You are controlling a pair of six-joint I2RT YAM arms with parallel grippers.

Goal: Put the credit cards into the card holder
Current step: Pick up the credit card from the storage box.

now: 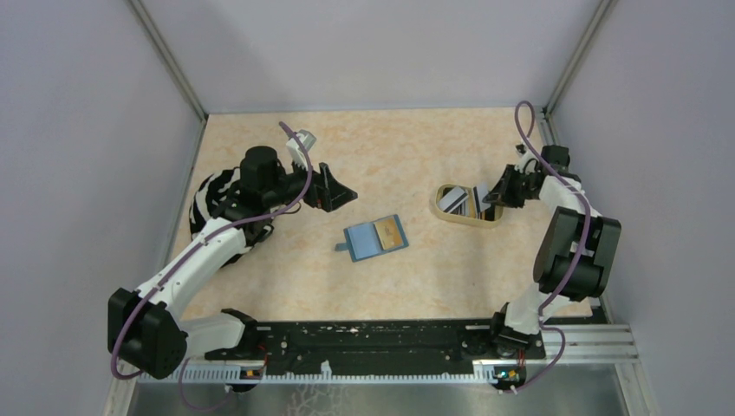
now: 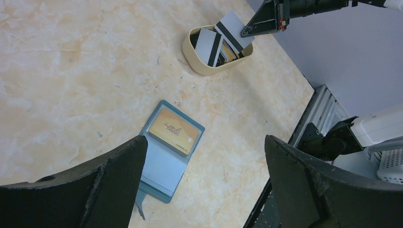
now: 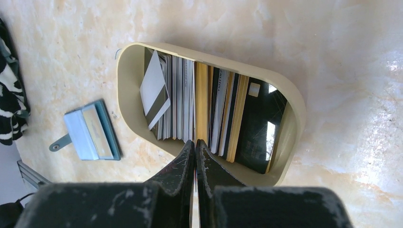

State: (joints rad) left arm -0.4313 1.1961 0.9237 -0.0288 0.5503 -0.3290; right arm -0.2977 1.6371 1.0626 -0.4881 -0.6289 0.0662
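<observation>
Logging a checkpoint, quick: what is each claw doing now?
Left claw: open, empty.
Right claw: shut over the cards in the tray; grip unclear.

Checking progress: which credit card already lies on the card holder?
The gold-orange card, flat on the open card holder; the other cards stand in the beige tray.

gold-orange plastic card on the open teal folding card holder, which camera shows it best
Left wrist: the gold-orange plastic card lies face up, close and unblocked. Top external shows it tiny; right wrist shows it pale and foreshortened near the left edge.
</observation>
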